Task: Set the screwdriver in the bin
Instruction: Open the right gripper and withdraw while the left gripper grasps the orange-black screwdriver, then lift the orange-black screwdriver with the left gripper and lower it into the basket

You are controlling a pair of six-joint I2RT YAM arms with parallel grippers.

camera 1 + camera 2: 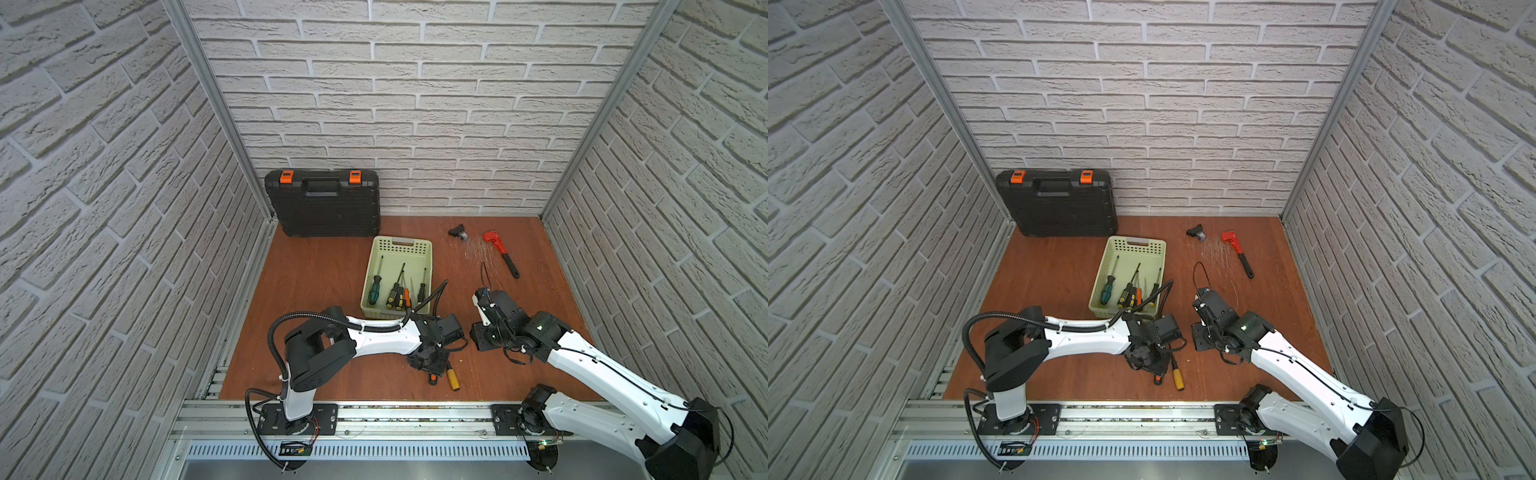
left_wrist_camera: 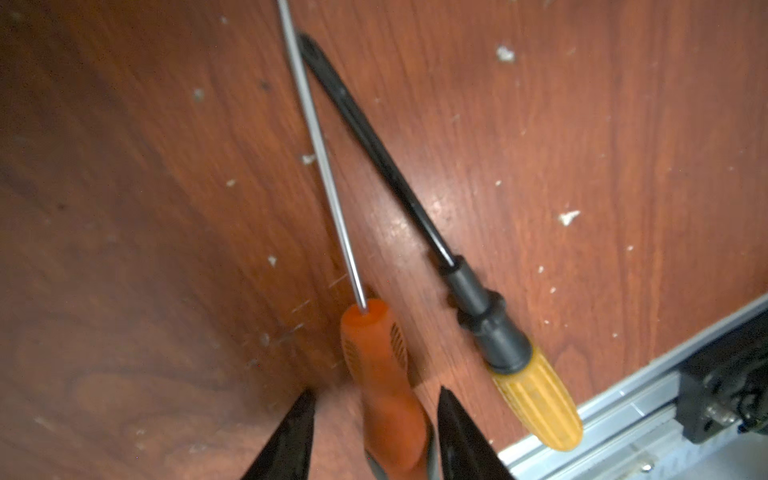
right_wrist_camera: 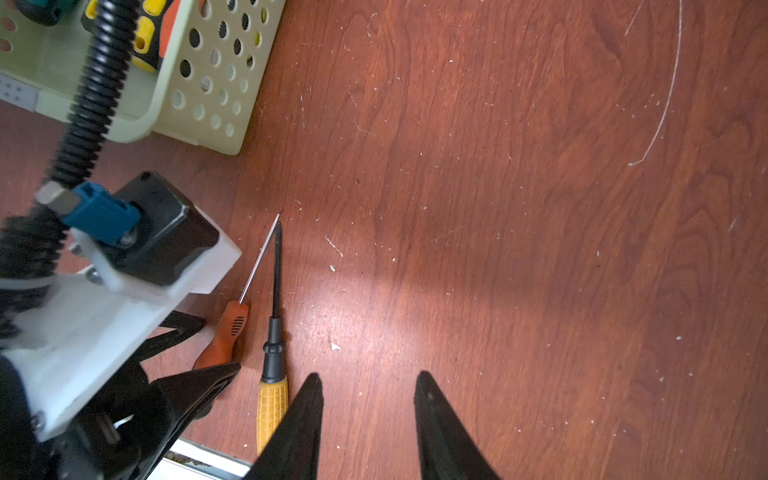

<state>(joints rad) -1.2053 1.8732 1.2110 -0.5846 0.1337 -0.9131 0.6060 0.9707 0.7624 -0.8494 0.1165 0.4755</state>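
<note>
Tools already lie in the bin, which stands left of the action and farther back. Nearer the front rail, the left hand is down at the surface, its jaws spread either side of the orange screwdriver. A gap shows on one side, so nothing is pinched yet. That tool lies flat near the front edge. Its long axis runs front to back, handle toward the rail and thin steel shaft pointing toward the bin. It looks light, stiff and apt to roll; the thick ribbed handle is the place to take it, not the slick shaft. A yellow screwdriver lies just to its right, the two shafts converging at their tips. Farther right, the right hand hovers spread and empty
</note>
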